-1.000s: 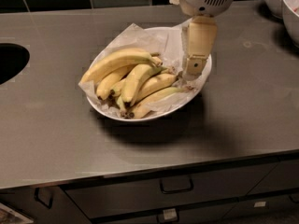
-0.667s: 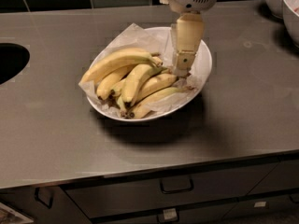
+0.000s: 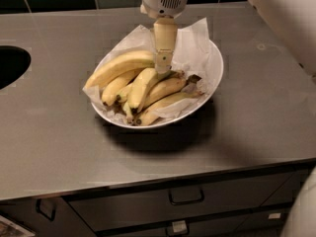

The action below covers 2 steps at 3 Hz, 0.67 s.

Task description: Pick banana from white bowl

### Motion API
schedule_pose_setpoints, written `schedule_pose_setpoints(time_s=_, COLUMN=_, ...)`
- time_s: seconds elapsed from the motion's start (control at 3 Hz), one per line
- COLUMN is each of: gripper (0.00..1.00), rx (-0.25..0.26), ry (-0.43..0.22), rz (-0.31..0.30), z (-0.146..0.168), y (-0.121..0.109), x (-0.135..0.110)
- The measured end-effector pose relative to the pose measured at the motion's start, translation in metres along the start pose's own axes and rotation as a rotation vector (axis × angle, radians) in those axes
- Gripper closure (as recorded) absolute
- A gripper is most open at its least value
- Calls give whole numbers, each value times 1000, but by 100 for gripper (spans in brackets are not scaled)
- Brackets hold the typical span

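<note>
The white bowl (image 3: 215, 71) sits mid-counter, wide and shallow, lined with crinkled white paper. It holds several yellow bananas. The banana (image 3: 120, 66), the longest and thickest, lies along the far left side, curving from the bowl's left rim towards the centre. My gripper (image 3: 162, 69) hangs straight down from its white wrist housing (image 3: 165, 0). Its tip is above the inner end of the banana, where the bunch's stems meet. It is still well above the fruit there. The stem ends under the tip are hidden.
The grey counter (image 3: 256, 127) has a dark round opening (image 3: 11, 66) at its left edge. Dark tiles run along the back. Drawers with handles (image 3: 186, 196) sit under the front edge. A pale part of the robot (image 3: 284, 21) crosses the upper right corner.
My gripper has moved left, from over the bowl's right side to the middle of the bunch, and now hangs above the banana's inner end. The bananas have not moved.
</note>
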<state>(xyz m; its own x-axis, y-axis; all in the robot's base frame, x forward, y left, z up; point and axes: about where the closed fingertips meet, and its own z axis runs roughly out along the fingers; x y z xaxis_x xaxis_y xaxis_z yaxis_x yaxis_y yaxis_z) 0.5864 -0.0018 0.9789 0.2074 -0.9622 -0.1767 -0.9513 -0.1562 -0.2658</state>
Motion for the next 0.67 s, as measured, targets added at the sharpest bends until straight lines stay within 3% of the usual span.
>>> schedule_pose_setpoints(time_s=0.67, gripper=0, rx=5, ry=-7, rz=-18, z=3, y=-4, x=-10)
